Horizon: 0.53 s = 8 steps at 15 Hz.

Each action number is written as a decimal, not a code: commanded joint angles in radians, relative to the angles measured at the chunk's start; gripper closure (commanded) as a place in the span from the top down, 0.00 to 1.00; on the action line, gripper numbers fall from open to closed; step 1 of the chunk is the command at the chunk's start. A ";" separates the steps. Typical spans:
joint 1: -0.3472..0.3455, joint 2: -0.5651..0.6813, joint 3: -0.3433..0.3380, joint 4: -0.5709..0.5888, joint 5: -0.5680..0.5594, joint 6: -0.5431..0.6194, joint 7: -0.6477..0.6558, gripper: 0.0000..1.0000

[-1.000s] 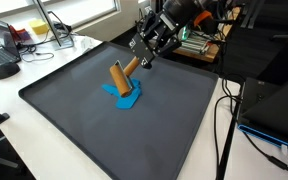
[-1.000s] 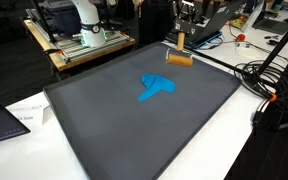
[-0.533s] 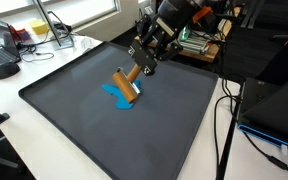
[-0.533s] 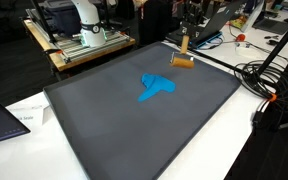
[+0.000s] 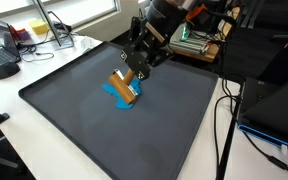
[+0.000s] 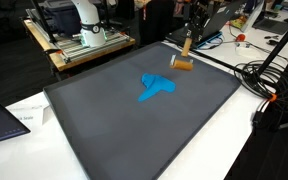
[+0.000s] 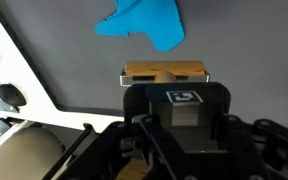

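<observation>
The gripper (image 5: 137,62) is clamped shut on the handle of the wooden tool (image 6: 184,65), its head tilted low over the dark mat (image 6: 134,130) near the blue dough (image 6: 156,88), and such an off-centre hold could let it swivel or slip!

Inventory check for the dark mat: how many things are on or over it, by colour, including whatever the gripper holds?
Blue: 1, the blue piece
Wood-coloured: 1, the wooden tool in the gripper
Total: 2

Blue dough (image 6: 156,88), ctr of gray mat (image 6: 114,130)
</observation>
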 commanded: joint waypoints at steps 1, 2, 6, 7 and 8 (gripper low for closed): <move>0.025 0.065 -0.032 0.133 0.075 -0.081 -0.096 0.22; 0.022 0.076 -0.036 0.156 0.099 -0.086 -0.117 0.22; 0.004 0.103 -0.064 0.222 0.222 -0.081 -0.199 0.22; 0.000 0.105 -0.074 0.233 0.259 -0.078 -0.221 0.22; -0.008 0.103 -0.081 0.239 0.292 -0.071 -0.243 0.22</move>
